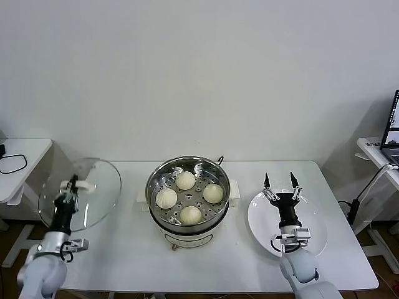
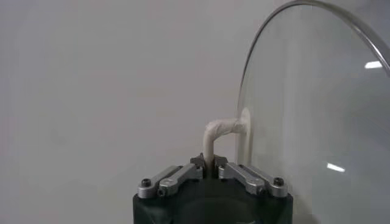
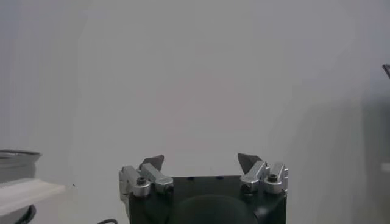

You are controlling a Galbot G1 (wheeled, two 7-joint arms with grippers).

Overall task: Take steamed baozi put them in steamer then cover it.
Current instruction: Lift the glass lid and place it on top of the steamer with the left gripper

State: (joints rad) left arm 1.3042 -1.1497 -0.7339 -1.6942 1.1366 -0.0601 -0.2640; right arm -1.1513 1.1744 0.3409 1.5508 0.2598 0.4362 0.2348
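Sitting loaded at table centre: steamer (image 1: 187,215), with four steamed baozi (image 1: 185,180) on its perforated tray at roughly twelve, three, six and nine o'clock. Still uncovered, so judging the covering step to be the one in hand.

Hanging out at nine o'clock from the pot, well apart from it: the cover (image 1: 93,193), tipped up nearly on edge above the table's left end. Pinching its cream handle (image 2: 220,135) tight, the left gripper (image 1: 68,185), jaws closed down on the thin loop with almost no gap showing in the left wrist view.

Handling, as a judgement: glass, so rigid and breakable, likely heavy for so narrow a grip and prone to swinging about that handle; smooth metal rim, poor for grasping. Handle centre looking like the only sound hold. Needing levelling before lowering onto the pot rim, and gently.

Waiting at three o'clock from the pot: the right gripper (image 1: 280,180), spread wide, nothing between the tips, raised above the bare white plate (image 1: 315,233).

Hard to make out: the pot's base and side handles, mostly hidden under its body; the cover's far edge, cut off in the left wrist view; the plate, absent from the right wrist view altogether.
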